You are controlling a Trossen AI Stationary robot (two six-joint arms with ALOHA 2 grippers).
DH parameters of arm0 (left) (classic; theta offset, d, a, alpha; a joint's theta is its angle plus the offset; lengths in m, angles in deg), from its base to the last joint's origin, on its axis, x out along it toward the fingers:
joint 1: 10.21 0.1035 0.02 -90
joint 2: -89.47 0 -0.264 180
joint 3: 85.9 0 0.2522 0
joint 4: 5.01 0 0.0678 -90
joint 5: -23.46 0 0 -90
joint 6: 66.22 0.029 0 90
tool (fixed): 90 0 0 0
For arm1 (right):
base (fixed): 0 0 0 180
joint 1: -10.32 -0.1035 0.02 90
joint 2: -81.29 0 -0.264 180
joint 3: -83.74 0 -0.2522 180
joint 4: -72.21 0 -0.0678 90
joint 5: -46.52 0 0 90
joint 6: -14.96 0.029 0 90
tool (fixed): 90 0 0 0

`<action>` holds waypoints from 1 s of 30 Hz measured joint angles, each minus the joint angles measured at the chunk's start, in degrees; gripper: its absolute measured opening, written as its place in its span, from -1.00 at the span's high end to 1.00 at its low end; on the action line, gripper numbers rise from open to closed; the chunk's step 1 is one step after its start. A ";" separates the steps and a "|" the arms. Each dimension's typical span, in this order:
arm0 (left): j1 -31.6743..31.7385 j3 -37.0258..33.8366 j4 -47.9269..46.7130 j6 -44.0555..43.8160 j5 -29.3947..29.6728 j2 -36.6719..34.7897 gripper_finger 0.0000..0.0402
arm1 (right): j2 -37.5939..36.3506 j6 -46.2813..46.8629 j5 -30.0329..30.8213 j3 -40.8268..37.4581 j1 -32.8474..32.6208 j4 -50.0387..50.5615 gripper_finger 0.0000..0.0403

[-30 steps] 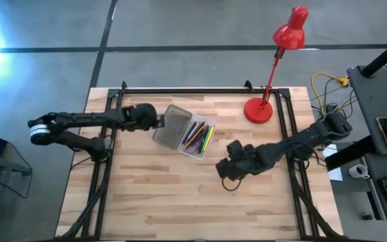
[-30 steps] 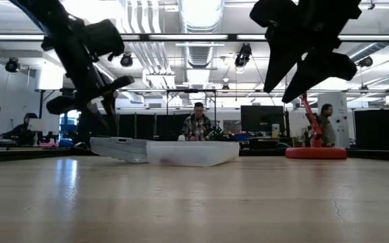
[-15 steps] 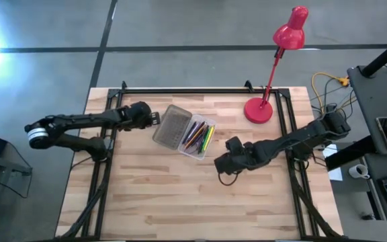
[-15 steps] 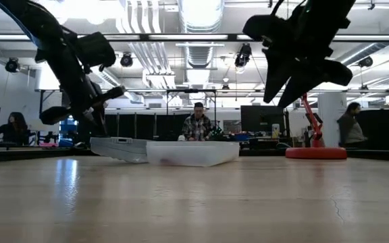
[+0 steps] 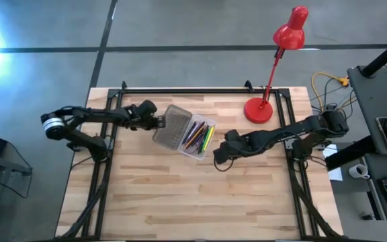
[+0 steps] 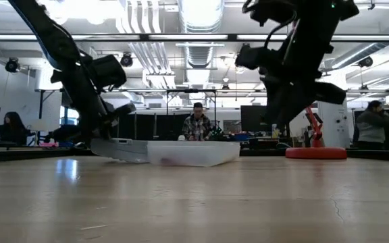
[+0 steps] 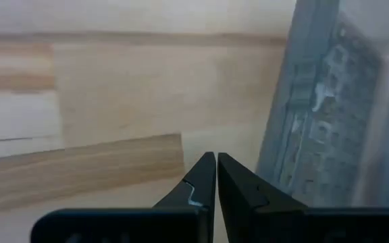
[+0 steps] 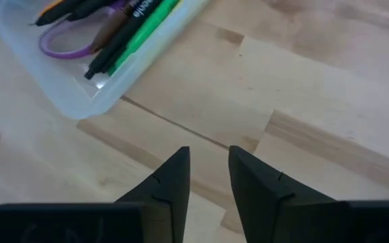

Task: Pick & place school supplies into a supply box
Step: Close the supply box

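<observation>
The supply box's translucent tray (image 5: 205, 149) lies open on the table's middle, its grey ribbed lid (image 5: 170, 126) folded out flat to the left. Inside lie the school supplies (image 5: 197, 136): green pen (image 8: 142, 32), purple scissors handle (image 8: 59, 46), orange pencil and dark pens. My left gripper (image 7: 216, 156) is shut and low over the wood, just left of the lid's outer edge (image 7: 275, 128), with a strip of wood showing between them. My right gripper (image 8: 208, 154) is open by a narrow gap and hovers right of the tray's near corner (image 8: 80, 104).
A red desk lamp stands with its base (image 5: 259, 109) on the table's far right part, also seen in the low view (image 6: 316, 152). Cables hang off the right edge. Bare wood stretches across the near half (image 5: 193, 202). People sit and stand in the room behind.
My left gripper has come down toward the table beside the lid's left edge. My right gripper has moved toward the table's far-left, closer to the tray's near right corner. The box and its contents have stayed in place.
</observation>
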 joint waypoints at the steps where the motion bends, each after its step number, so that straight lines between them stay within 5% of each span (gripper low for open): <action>1: -0.03 0.26 0.47 0.03 -0.53 1.19 1.00 | 0.00 0.10 -0.42 -0.58 0.34 -0.65 0.56; 8: -0.02 3.44 0.55 1.58 -2.06 5.78 0.99 | 0.04 0.51 -2.97 -3.51 2.00 -5.70 0.64; 30: -0.27 9.95 0.55 7.86 -3.68 2.86 0.99 | 0.04 1.76 -1.46 -4.17 3.51 -6.23 0.66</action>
